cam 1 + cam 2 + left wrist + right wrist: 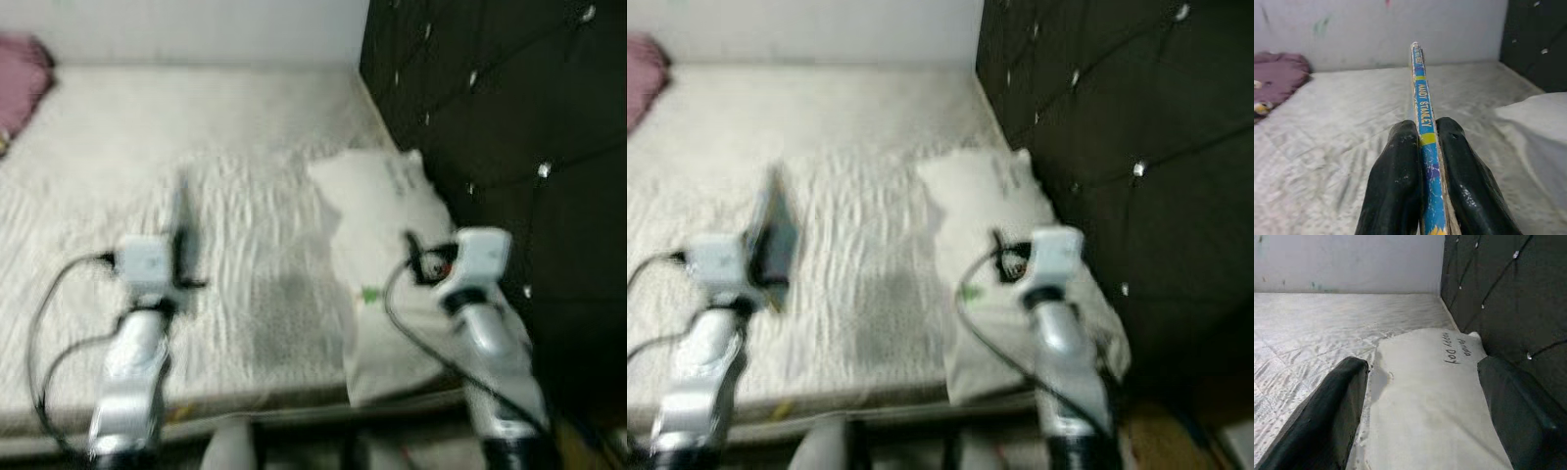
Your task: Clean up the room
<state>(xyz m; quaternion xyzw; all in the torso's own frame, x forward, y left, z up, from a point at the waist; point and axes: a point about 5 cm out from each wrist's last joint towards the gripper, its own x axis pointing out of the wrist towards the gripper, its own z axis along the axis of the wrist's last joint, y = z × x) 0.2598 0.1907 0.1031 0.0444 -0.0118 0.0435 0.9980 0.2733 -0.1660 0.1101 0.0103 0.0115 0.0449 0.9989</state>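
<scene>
Silver arms carry white wrist boxes, looping black cables, and glossy black-fingered tools (1425, 196).

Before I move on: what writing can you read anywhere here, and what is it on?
"MANDY STANLEY": spine of the thin book clamped in the left gripper.
"HAPPY DAY": white pillow ahead of the open right gripper.
A smaller word beside it reads "Panda".

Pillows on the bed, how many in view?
1. A white pillow lies on the mattress against the dark headboard, in front of the right hand. The purple bundle at the far corner is unclear.
</scene>
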